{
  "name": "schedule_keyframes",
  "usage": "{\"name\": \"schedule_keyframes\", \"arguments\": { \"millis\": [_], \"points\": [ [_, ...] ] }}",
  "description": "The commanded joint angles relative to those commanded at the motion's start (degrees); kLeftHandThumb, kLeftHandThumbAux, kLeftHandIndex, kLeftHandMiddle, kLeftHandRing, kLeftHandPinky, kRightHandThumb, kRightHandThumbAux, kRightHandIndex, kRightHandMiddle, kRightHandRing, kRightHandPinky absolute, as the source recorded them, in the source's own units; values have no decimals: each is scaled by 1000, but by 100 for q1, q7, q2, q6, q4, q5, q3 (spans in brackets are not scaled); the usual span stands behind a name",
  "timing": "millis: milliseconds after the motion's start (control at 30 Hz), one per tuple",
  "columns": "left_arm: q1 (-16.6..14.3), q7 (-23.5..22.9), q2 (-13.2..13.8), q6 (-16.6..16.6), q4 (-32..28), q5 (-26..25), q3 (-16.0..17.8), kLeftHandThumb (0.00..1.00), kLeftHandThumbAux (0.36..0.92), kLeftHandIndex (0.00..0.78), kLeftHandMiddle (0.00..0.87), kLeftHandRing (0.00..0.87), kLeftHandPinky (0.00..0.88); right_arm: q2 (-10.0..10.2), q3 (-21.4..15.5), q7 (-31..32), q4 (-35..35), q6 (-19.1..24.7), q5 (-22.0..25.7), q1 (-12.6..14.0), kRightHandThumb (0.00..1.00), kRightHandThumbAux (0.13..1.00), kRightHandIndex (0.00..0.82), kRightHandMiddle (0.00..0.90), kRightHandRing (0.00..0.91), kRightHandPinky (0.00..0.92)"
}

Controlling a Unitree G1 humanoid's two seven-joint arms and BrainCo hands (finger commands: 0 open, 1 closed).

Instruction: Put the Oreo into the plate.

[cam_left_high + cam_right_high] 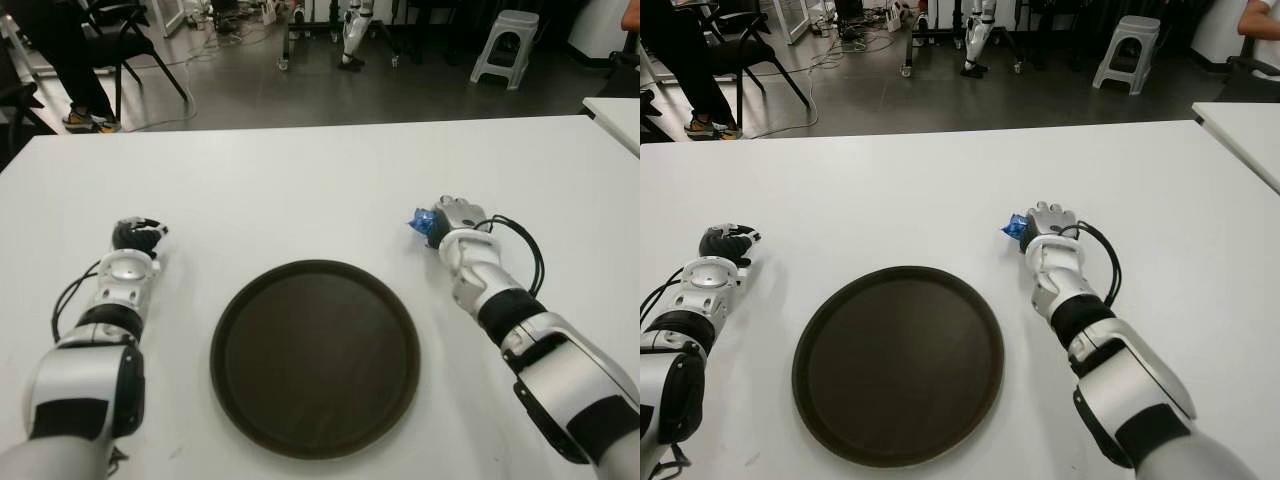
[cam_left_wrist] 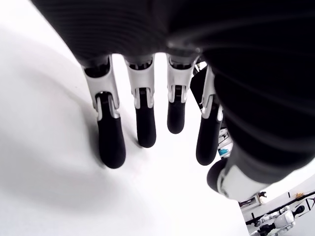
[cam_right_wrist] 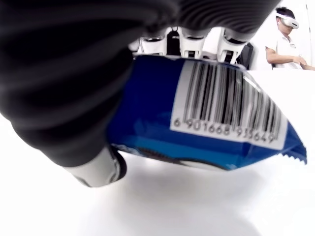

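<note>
A blue Oreo packet (image 3: 206, 123) with a white barcode sits under my right hand (image 1: 452, 218), whose fingers curl over it, just above the white table. In the eye views only a blue corner of the packet (image 1: 422, 221) sticks out on the hand's left side. The hand is to the right of and slightly beyond the round dark brown plate (image 1: 314, 355), which holds nothing. My left hand (image 1: 136, 237) shows to the left of the plate with its fingers (image 2: 110, 142) spread over bare table.
The white table (image 1: 300, 190) extends far ahead to its back edge. Beyond it are a chair, a person's legs (image 1: 70, 60), a white stool (image 1: 505, 45) and cables on the floor. A second white table corner (image 1: 615, 115) shows at the right.
</note>
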Motion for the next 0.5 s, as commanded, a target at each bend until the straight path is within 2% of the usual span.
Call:
{"name": "schedule_keyframes", "arguments": {
  "millis": [133,267,500],
  "points": [
    [-2,2,2,1,2,12,-8,684,719,400,190,200,186,-31,-193,-506,-69,-455,104,120,707,717,420,50,0,0],
    [-3,-10,2,-2,3,10,-7,684,720,400,186,196,181,-77,-472,-1309,-111,-1336,291,274,708,718,419,41,0,0],
    [-9,-8,6,21,7,19,-14,681,721,399,173,180,158,-204,-686,-2218,-345,-2261,320,442,709,718,419,23,0,0]
  ]
}}
